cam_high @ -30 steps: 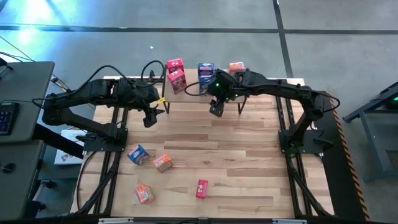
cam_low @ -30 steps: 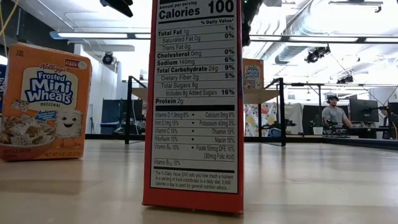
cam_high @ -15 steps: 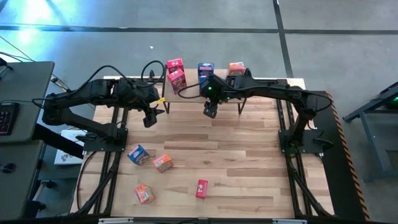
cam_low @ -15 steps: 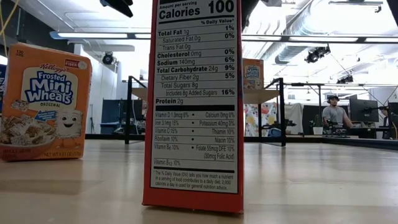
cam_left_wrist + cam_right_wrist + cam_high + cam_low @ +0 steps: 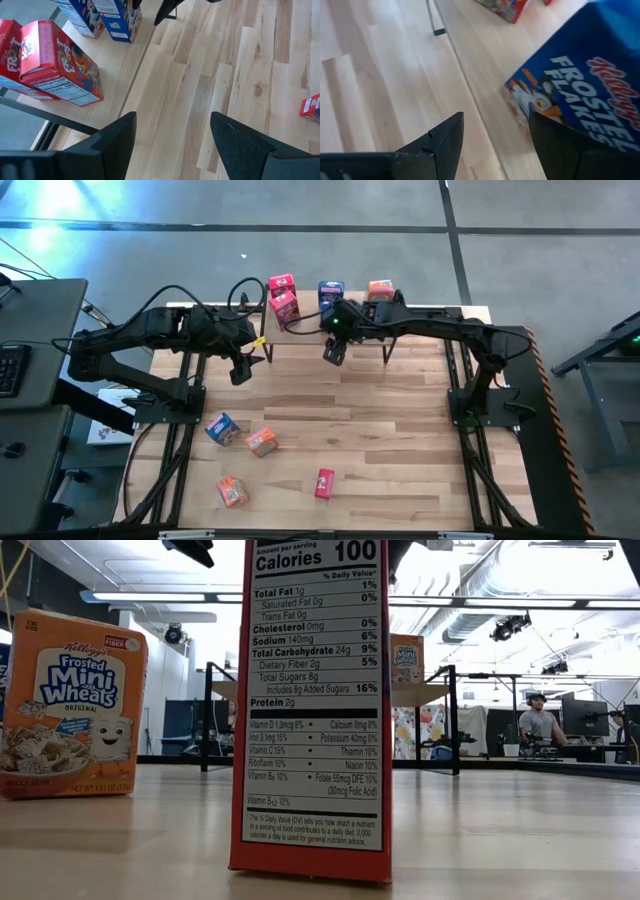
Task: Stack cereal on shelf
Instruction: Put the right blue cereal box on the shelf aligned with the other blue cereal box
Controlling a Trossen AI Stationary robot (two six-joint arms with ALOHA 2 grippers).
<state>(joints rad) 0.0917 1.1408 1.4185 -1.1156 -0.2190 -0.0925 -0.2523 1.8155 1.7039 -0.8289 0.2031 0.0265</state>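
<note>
On the table (image 5: 400, 420), seen from above, the left arm (image 5: 140, 340) reaches in from the left edge. The left gripper (image 5: 241, 369) hangs over bare wood just in front of the shelf's left end. In its wrist view the fingers (image 5: 118, 134) stand apart with only tabletop between them, holding nothing.

Four boxes lie loose on the near half of the table. A blue box (image 5: 221, 428) sits farthest left, with an orange box (image 5: 261, 442) just beside it. Another orange box (image 5: 232, 492) lies nearer the front edge, and a red box (image 5: 324, 482) stands to its right. In the low view that red box fills the middle, showing its nutrition panel, and an orange one stands at the left.

The shelf (image 5: 300, 332) runs along the far side. On its left part are two red boxes (image 5: 283, 299), one right behind the other. A blue pair (image 5: 330, 290) stands in the middle and one orange box (image 5: 379, 288) to the right. The left wrist view shows the red pair and the blue pair on the light board.

The right arm (image 5: 450, 335) stretches in from the right across the shelf. The right gripper (image 5: 335, 353) hovers at the shelf's front edge, just in front of the blue pair. In its wrist view the fingers (image 5: 445, 135) are parted and empty, with a blue box close ahead of them.
</note>
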